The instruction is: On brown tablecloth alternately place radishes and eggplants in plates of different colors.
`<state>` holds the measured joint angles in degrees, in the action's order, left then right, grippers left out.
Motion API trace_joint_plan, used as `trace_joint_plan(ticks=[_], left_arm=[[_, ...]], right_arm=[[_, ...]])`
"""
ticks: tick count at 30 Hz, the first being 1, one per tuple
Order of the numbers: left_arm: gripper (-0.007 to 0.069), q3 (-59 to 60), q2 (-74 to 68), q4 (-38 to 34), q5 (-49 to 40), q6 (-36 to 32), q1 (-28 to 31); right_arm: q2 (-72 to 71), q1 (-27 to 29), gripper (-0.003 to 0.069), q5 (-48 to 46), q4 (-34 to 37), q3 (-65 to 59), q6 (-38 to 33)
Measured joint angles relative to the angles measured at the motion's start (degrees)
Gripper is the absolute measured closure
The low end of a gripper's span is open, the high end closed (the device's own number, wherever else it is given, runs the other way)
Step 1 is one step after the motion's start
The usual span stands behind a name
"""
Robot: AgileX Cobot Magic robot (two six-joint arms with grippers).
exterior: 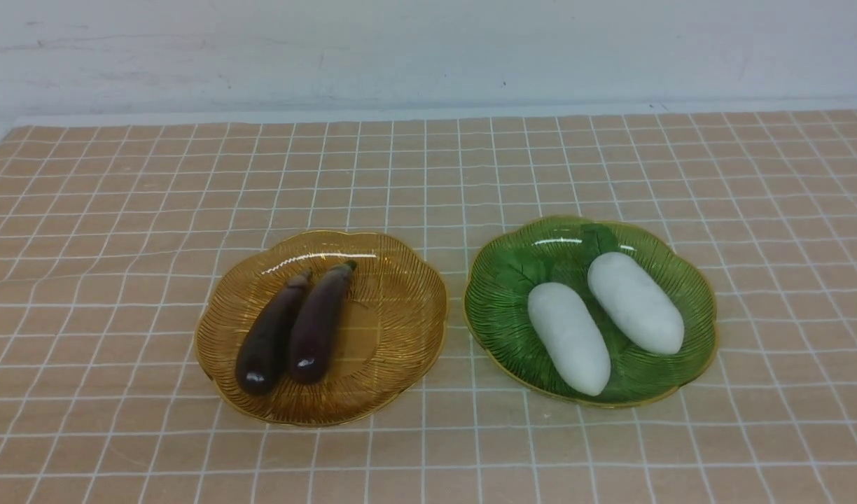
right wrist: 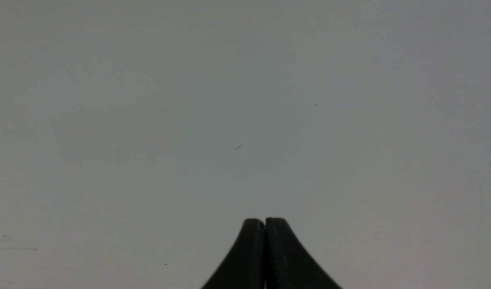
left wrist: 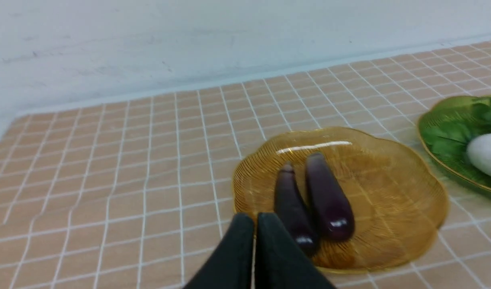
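Two dark purple eggplants (exterior: pixel 292 329) lie side by side in the amber plate (exterior: pixel 393 294) on the brown tablecloth (exterior: pixel 120 210). Two white radishes (exterior: pixel 603 318) with green tops lie in the green plate (exterior: pixel 498 315) to its right. Neither gripper shows in the front view. In the left wrist view my left gripper (left wrist: pixel 255 218) is shut and empty, short of the amber plate (left wrist: pixel 390 188) with the eggplants (left wrist: pixel 313 198) just beyond its tips. My right gripper (right wrist: pixel 264 220) is shut and empty, facing a plain grey surface.
A white wall (exterior: pixel 428 49) runs along the cloth's far edge. The cloth is slightly wrinkled at the left. The green plate (left wrist: pixel 450 132) with a radish (left wrist: pixel 486 154) shows at the edge of the left wrist view.
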<state>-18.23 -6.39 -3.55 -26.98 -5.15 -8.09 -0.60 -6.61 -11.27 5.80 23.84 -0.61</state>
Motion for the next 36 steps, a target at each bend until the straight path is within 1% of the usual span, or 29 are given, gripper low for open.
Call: trace_joint_plan(ticks=[4,6,8,12,20,36], left_arm=[[0.0628,11.97,5.8,1.56,8.17,0.0,0.67],[0.0628,17.51,6.84,2.29,9.32,0.0,0.75],[0.0628,19.56,6.91,2.5,8.62,0.0,0.75],[0.0628,19.9,7.03,2.55,5.55,-0.57,0.75],[0.0628,19.9,7.09,2.55,5.43,-0.98,4.09],[0.0628,19.9,7.09,2.55,5.43,-1.0,4.09]], right_arm=[[0.0,0.0,0.0674,0.0,0.0,0.0,0.0],[0.0,0.0,0.0674,0.0,0.0,0.0,0.0],[0.0,0.0,0.0674,0.0,0.0,0.0,0.0],[0.0,0.0,0.0674,-0.07,0.0,0.0,0.0],[0.0,0.0,0.0674,-0.07,0.0,0.0,0.0],[0.0,0.0,0.0674,-0.42,0.0,0.0,-0.17]])
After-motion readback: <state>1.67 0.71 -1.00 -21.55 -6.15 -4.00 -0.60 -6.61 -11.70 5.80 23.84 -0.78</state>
